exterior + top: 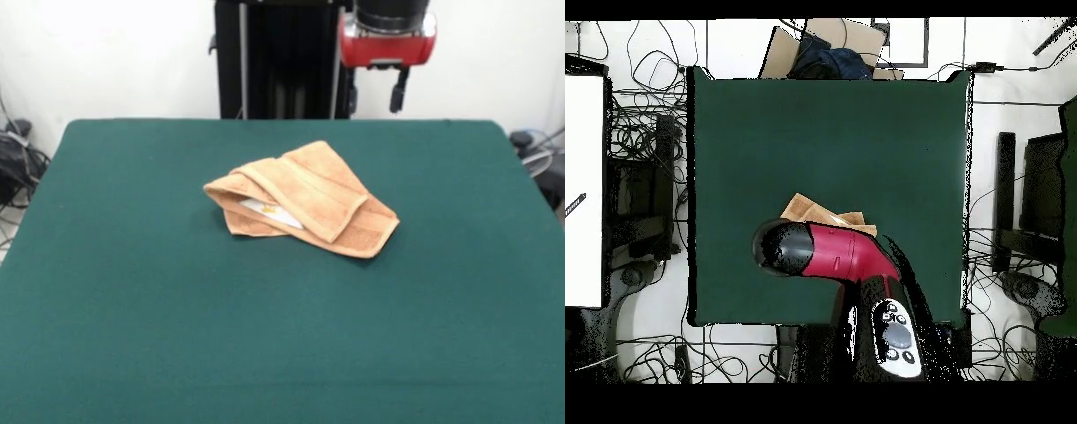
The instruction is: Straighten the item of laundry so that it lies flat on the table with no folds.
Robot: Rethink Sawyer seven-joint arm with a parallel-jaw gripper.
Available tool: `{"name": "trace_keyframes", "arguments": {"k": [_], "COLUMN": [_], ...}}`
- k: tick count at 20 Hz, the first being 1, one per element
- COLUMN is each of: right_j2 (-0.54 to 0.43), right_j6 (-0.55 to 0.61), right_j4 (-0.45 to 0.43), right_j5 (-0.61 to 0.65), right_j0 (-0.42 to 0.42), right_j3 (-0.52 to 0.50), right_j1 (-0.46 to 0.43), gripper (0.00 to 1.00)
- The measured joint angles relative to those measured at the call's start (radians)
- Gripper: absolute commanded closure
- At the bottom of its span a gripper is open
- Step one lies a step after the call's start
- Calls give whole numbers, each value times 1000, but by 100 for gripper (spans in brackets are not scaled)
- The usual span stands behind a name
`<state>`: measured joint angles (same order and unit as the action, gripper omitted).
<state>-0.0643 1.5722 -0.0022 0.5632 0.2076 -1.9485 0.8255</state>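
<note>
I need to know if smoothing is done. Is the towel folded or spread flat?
Folded. In the front view the towel lies bunched on the table, layers overlapping, with a white tag peeking out between them.

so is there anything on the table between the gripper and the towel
Nothing visible. In the front view the gripper hangs above the far edge of the table, and only bare green cloth lies between it and the folded towel. From overhead the arm covers part of the towel.
</note>
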Motion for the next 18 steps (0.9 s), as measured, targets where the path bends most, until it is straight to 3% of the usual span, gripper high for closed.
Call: {"name": "trace_keyframes", "arguments": {"k": [18], "right_j2": [-21], "right_j6": [0], "right_j4": [0], "right_j5": [0], "right_j0": [13], "right_j3": [40], "right_j1": [-88], "gripper": [0]}}
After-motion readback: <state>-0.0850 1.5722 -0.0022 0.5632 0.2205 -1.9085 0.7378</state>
